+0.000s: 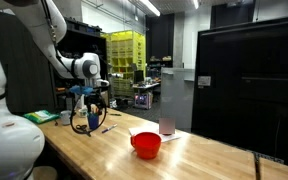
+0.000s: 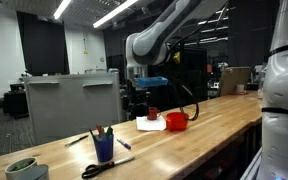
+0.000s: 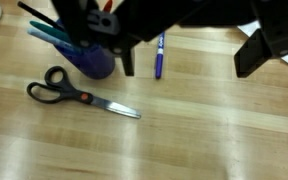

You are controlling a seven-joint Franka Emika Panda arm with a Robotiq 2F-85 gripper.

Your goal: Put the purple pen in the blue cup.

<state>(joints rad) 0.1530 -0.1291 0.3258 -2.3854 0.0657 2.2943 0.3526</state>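
While the tool [image 3: 187, 70] hung over the table [image 3: 204, 130], the purple pen [image 3: 160, 56] lay flat on the wood between its fingers, which stood wide apart and clamped on nothing. The blue cup [image 3: 96, 62] stood upright just beside the pen, apart from it, with several other pens sticking out of its mouth. In the wrist view one tool finger stood between pen and cup.

Table: pale wood planks, glossy, with soft glare.

Room: dim lab, strip lights overhead, a yellow rack [image 1: 124, 48] at the back, a large black panel [image 1: 249, 90] beside the table.

Black-handled scissors [image 3: 79, 95] lay near the cup, blades together. A red bowl [image 1: 146, 145] sat well apart, further along the table.
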